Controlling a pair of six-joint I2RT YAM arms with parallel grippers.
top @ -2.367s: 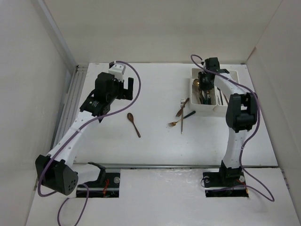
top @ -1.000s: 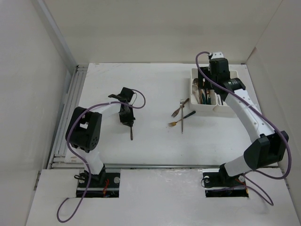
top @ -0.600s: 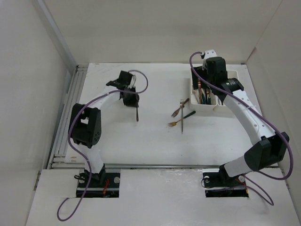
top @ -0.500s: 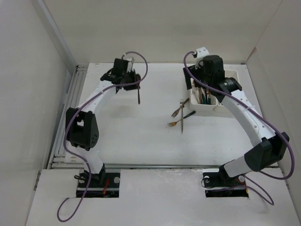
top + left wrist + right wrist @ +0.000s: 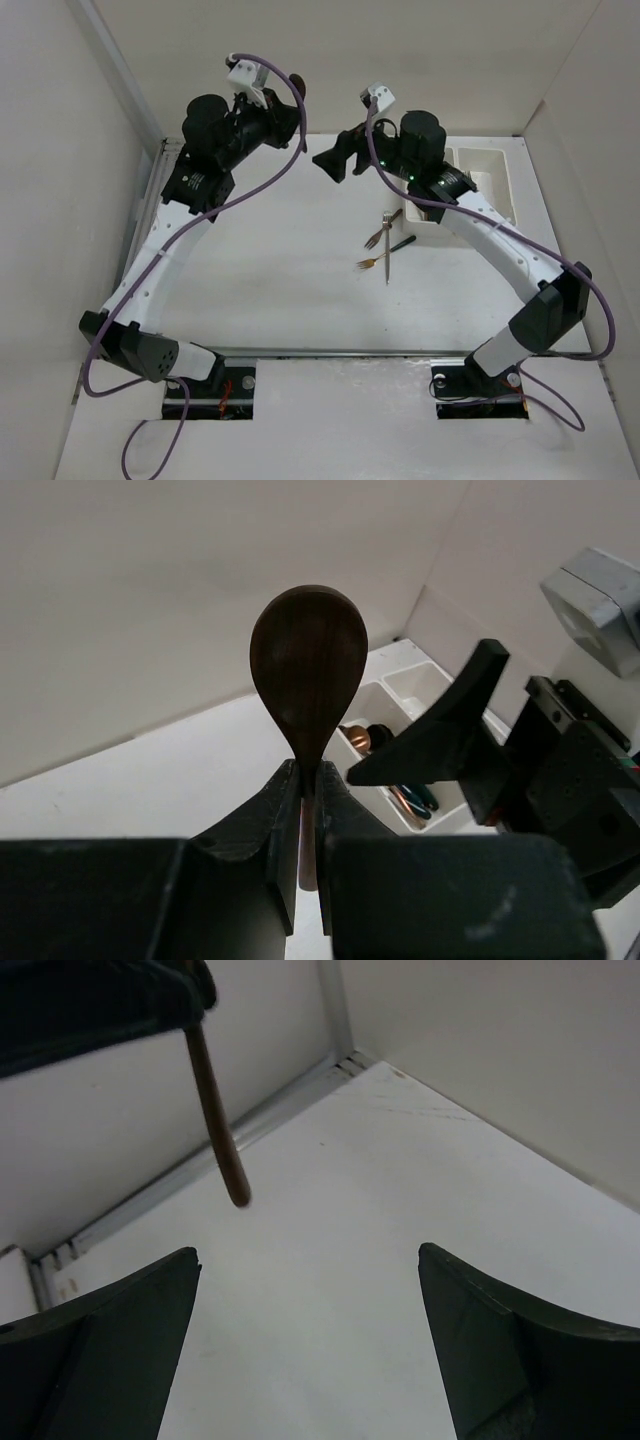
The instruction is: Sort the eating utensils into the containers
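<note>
My left gripper (image 5: 291, 108) is raised high over the table's back edge and is shut on a dark brown spoon (image 5: 308, 670) by its neck, bowl pointing up. The spoon's handle (image 5: 215, 1120) hangs down in the right wrist view. My right gripper (image 5: 335, 162) is open and empty, level with the spoon and just right of it, fingers (image 5: 440, 742) pointing left. The white containers (image 5: 492, 178) stand at the back right, partly hidden by the right arm, and the left bin (image 5: 398, 702) holds several utensils. A brown fork, a dark-handled gold fork (image 5: 379, 234) and a silver utensil (image 5: 397, 246) lie on the table.
White walls enclose the table on the left, back and right. A ribbed metal rail (image 5: 155, 215) runs along the left edge. The purple cable (image 5: 262, 178) of the left arm hangs over the table's back left.
The left gripper has lifted the spoon off the table and carried it up and back. The right gripper has left the containers and swung left toward the spoon, opening.
</note>
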